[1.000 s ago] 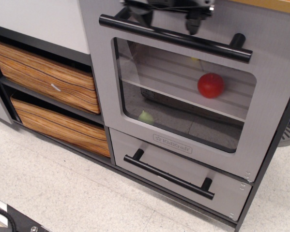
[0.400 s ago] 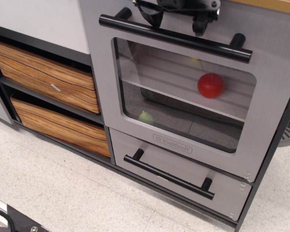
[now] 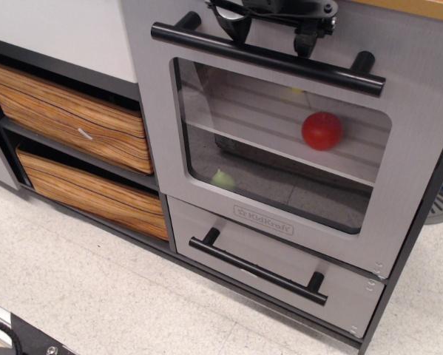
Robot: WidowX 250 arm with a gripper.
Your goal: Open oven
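Oven (image 3: pixel 206 192) fills the middle and right of my view, grey front, door shut flush against its frame. Big clear window (image 3: pixel 280 144) takes up most of the door. Long black bar handle (image 3: pixel 269 59) runs across the top of the door, slanting down to the right. KidKraft logo (image 3: pixel 263 220) sits under the window.

Through the glass I see a red ball (image 3: pixel 322 130) on the grey rack (image 3: pixel 280 151), right of centre, and a small pale green item (image 3: pixel 222 178) on the oven floor at lower left.

Hand (image 3: pixel 269 18) is at the top edge of my view, just above and behind the bar handle, mostly cut off. Two dark fingers (image 3: pixel 304 33) point down toward the bar with a gap between them; I read it as open, gripping nothing, though contact with the bar I cannot tell.

Below the oven: a shorter grey drawer (image 3: pixel 236 248) with its own black bar (image 3: pixel 258 268), closed.

To the left: two wood-grain drawers (image 3: pixel 69 111) stacked in a black frame. Pale speckled floor (image 3: pixel 95 296) in front.
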